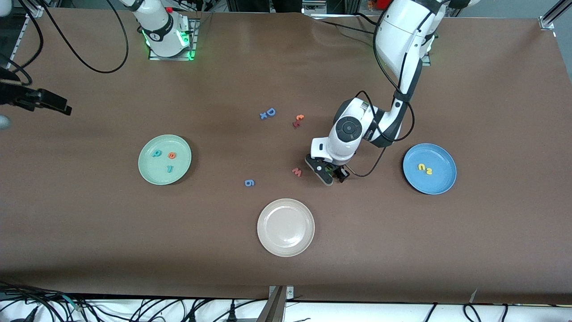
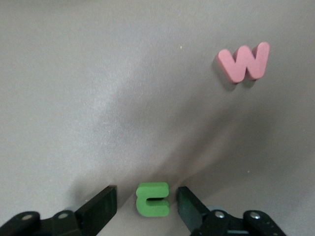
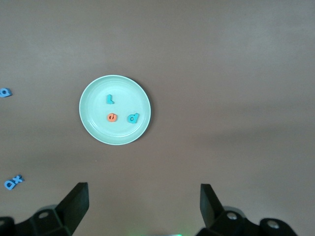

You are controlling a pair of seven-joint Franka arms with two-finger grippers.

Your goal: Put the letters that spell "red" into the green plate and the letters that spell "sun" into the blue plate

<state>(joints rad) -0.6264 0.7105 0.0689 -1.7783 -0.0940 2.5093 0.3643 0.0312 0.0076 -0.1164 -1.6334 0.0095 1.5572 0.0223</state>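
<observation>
A small green "u"/"n" letter (image 2: 153,199) lies flat on the brown table between the fingers of my left gripper (image 2: 146,191). The gripper is open, with a narrow gap on each side of the letter. In the front view that left gripper (image 1: 333,174) is down at the table, between the pink "w" and the blue plate (image 1: 440,156). Two yellow letters (image 1: 425,168) lie in the blue plate. The green plate (image 1: 147,172) holds a teal "d"/"p" (image 1: 156,153), an orange "e" (image 1: 172,155) and a teal "r" (image 1: 169,168). My right gripper (image 3: 142,191) hangs open and empty high over the table, looking down on the green plate (image 3: 98,125).
A pink "w" (image 1: 297,172) lies close beside the left gripper, toward the right arm's end. A blue "6" (image 1: 250,182), a blue "D" with a small "x" (image 1: 268,113) and orange-red letters (image 1: 298,120) lie mid-table. A beige-white plate (image 1: 286,227) sits nearest the front camera.
</observation>
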